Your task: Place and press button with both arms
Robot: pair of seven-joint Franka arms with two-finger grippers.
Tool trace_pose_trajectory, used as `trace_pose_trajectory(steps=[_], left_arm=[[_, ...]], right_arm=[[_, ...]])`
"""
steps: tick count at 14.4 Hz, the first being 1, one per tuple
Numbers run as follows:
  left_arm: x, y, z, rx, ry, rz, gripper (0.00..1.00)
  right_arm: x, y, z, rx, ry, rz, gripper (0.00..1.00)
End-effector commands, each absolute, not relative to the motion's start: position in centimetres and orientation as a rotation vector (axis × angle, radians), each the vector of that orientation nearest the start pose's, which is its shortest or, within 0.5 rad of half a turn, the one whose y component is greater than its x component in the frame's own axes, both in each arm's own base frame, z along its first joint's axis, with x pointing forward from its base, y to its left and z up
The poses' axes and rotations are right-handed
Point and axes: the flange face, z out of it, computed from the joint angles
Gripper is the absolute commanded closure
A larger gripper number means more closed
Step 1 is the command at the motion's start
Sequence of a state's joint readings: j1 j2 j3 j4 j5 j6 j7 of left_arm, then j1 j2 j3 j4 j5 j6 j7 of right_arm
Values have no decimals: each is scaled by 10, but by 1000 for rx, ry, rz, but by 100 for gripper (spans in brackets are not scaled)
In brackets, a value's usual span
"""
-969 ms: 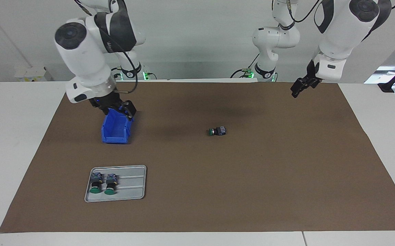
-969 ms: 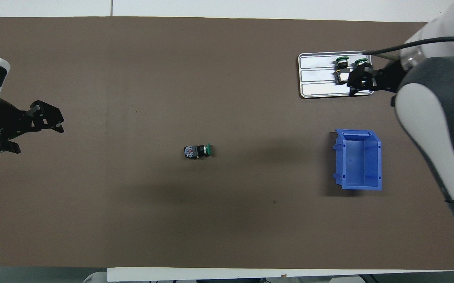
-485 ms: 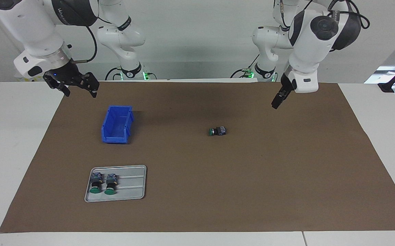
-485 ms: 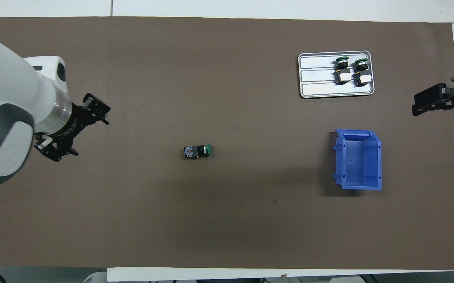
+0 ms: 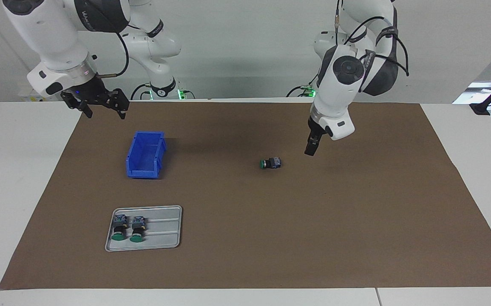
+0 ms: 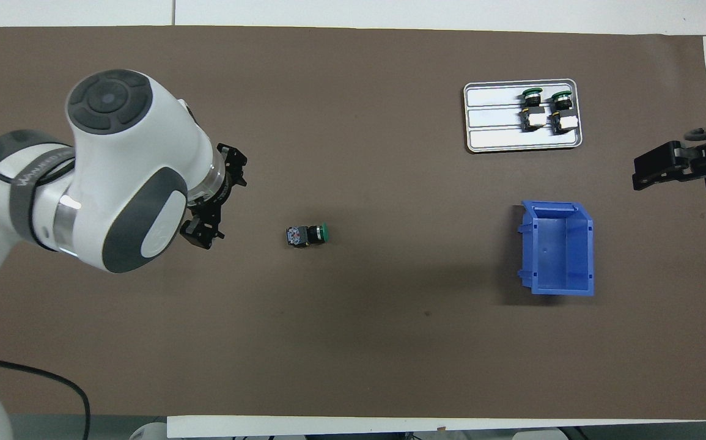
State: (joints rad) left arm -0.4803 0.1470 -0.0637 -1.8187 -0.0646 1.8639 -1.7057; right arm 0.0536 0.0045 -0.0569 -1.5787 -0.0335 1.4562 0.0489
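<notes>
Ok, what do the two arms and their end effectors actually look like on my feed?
Both are bulky white jointed arms with dark grey bands and round dark caps at the joints. Black cables loop along them. The left arm has lettering on a grey band in the overhead view. Each ends in a black two-finger end effector: the left end effector, and the right end effector, which shows a small blue light above it.

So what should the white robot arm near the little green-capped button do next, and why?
Probably bring the open left gripper over the small green-capped push-button and lower it around the black body. The button lies loose on its side on the brown mat, and the gripper hangs empty beside it. The right gripper waits.
</notes>
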Motion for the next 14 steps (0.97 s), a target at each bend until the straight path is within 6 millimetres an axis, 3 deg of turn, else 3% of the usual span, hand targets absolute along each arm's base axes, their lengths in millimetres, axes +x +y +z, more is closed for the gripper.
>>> trace_pose_trajectory(steps=[1, 3, 5, 7, 11, 12, 14], left_arm=[[490, -331, 422, -2493, -1862, 139, 0], [476, -350, 394, -2478, -1847, 147, 0], [477, -356, 382, -2404, -1947, 141, 1], [465, -379, 365, -2379, -1978, 135, 1], [459, -397, 335, -2314, -2055, 129, 1], [448, -405, 326, -2326, -2030, 129, 1], [442, -404, 317, -2323, -2022, 128, 1]], right_arm=[[534, -27, 605, -3162, 126, 214, 2], [533, -24, 611, -3159, 113, 195, 2], [530, -20, 615, -3160, 104, 187, 2], [530, -20, 615, -3160, 104, 187, 2], [530, -21, 615, -3160, 106, 187, 2], [530, -20, 615, -3160, 104, 187, 2], [530, -20, 615, -3160, 104, 187, 2]])
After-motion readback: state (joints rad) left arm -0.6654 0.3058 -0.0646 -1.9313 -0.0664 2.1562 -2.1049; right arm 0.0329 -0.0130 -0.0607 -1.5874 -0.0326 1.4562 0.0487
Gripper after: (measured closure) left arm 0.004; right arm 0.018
